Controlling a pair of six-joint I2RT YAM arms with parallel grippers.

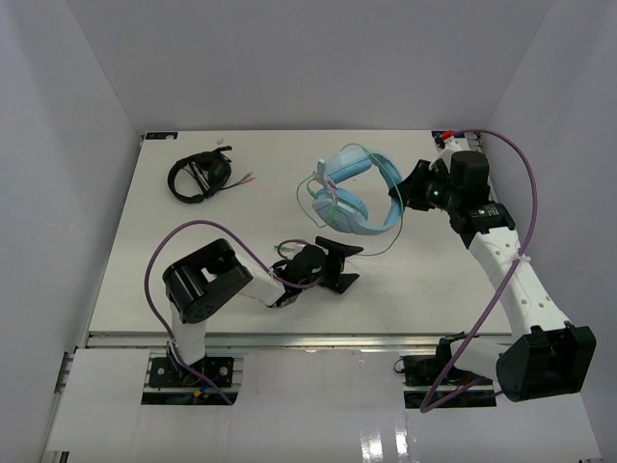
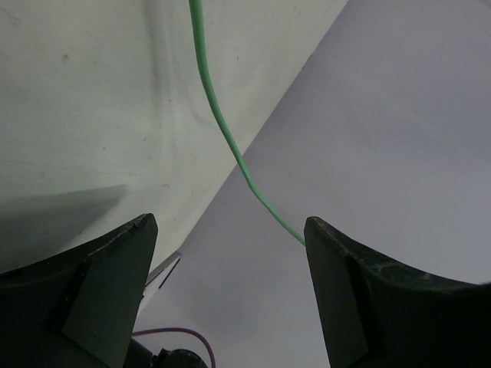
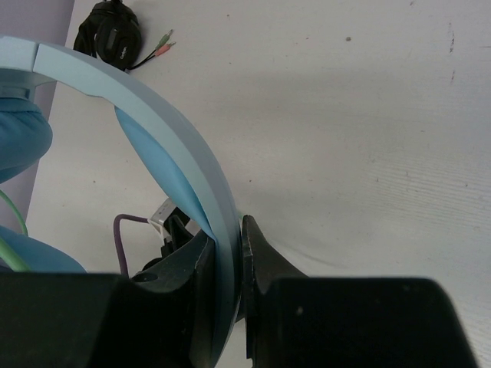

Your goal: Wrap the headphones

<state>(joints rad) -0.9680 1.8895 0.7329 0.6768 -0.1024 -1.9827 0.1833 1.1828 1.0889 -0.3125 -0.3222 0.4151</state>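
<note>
Headphones (image 1: 349, 193) sit toward the far side of the table (image 1: 193, 241), where our right gripper (image 1: 416, 187) is clamped on their headband. Our left gripper (image 1: 341, 265) has its jaws apart (the pale green cable (image 2: 222, 130) passes between them).

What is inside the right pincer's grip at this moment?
The padded headband of the light blue headphones sits clamped in the right pincer. The band's stretch deeper between the fingers is covered by them.
</note>
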